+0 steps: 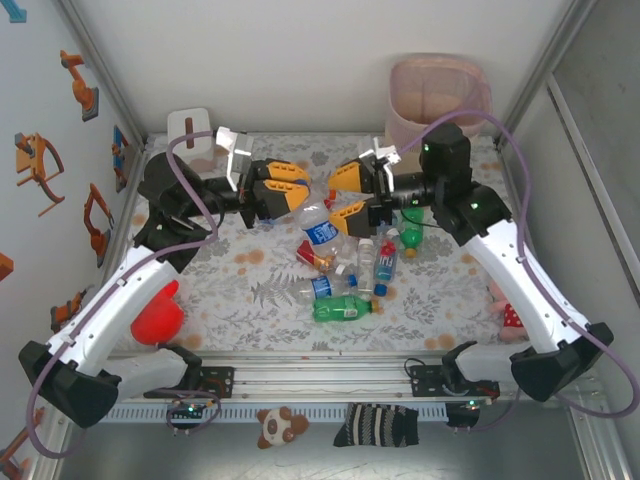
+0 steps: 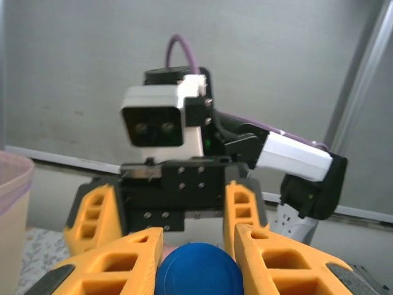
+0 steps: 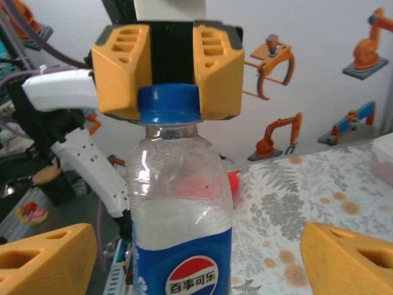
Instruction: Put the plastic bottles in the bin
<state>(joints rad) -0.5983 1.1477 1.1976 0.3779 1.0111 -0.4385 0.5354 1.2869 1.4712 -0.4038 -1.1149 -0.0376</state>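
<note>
A clear Pepsi bottle (image 3: 183,203) with a blue label and blue cap (image 2: 196,271) hangs above the table between both arms. My left gripper (image 1: 304,192) is shut on its cap, which also sits between the orange fingers (image 3: 121,70) in the right wrist view. My right gripper (image 3: 196,261) is open, its fingers wide on either side of the bottle's body without touching it. Several more plastic bottles (image 1: 352,268) lie in a pile on the floral mat, one of them green (image 1: 340,310). The beige-pink bin (image 1: 438,98) stands at the back right.
A white tissue box (image 1: 190,126) sits at the back left. A red round object (image 1: 158,316) lies near the left arm's base. A small red toy (image 1: 508,312) lies by the right arm. Enclosure walls close in the sides and back.
</note>
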